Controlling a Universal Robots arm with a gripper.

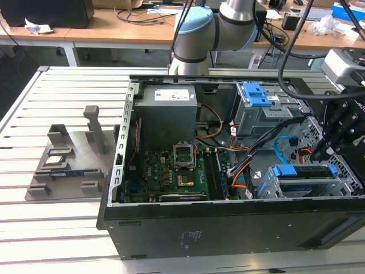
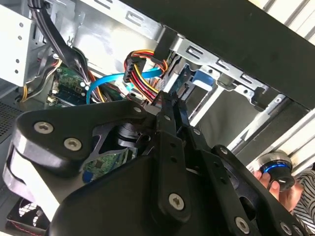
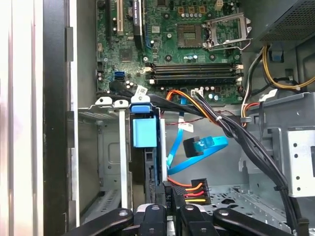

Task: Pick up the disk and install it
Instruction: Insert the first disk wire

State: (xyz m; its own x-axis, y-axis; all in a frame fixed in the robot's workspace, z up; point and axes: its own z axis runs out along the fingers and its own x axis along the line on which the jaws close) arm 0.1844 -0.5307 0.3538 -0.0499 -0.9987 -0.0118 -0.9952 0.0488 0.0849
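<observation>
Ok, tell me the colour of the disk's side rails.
Blue, clearest on the disk in the first wrist view.

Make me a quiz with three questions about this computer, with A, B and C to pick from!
1. Where is the disk?
A. On the floor
B. Standing in a metal cage inside the computer
C. On a chair

2. What colour is the flat cable curling beside the disk?
A. Blue
B. Pink
C. Green

3. How is the computer's side?
A. Shut tight
B. Covered with a cloth
C. Open

Answers:
1. B: the disk stands in the metal cage, as the first wrist view shows.
2. A: the cable is bright blue.
3. C: the computer has its side open, so the green board inside can be seen in the exterior view.
</observation>
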